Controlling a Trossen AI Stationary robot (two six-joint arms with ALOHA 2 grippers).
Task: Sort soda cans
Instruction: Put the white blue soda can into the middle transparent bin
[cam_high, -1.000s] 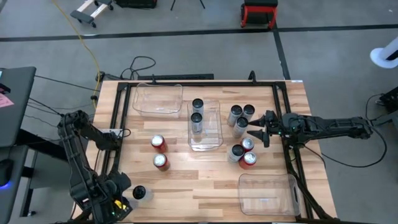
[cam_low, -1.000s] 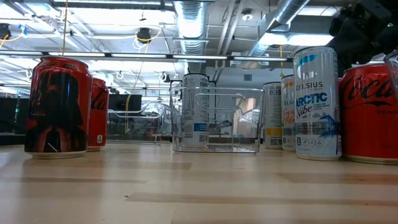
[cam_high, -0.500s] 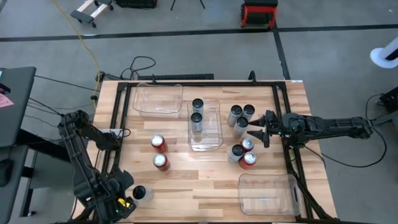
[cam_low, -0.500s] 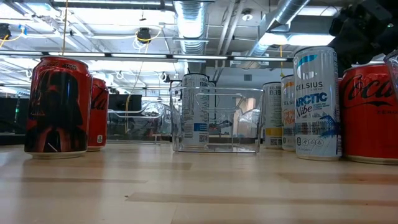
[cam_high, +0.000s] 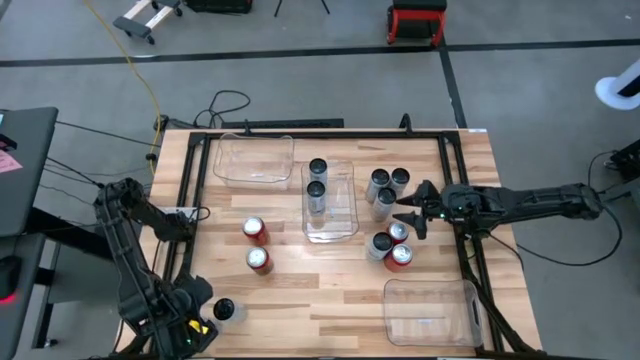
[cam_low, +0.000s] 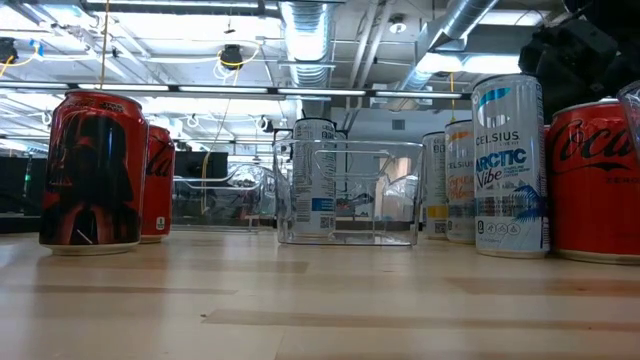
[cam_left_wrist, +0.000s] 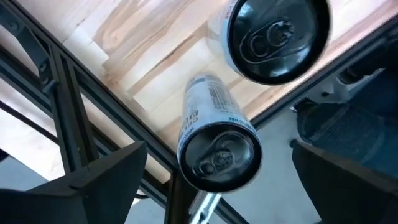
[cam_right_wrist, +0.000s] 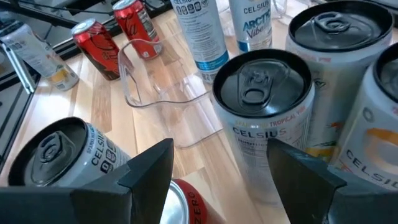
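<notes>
Now the right claw (cam_high: 408, 212), fingers spread, lines up on a silver can (cam_high: 386, 204); closing around it comes next.

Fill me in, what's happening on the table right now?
The robot is sorting soda cans. The right gripper, fingers open and empty, is at the cluster of silver cans on the table's right side. The left gripper sits open at the near left corner beside a can. Two cans already stand in the middle clear bin; two red cans wait left of it.
</notes>
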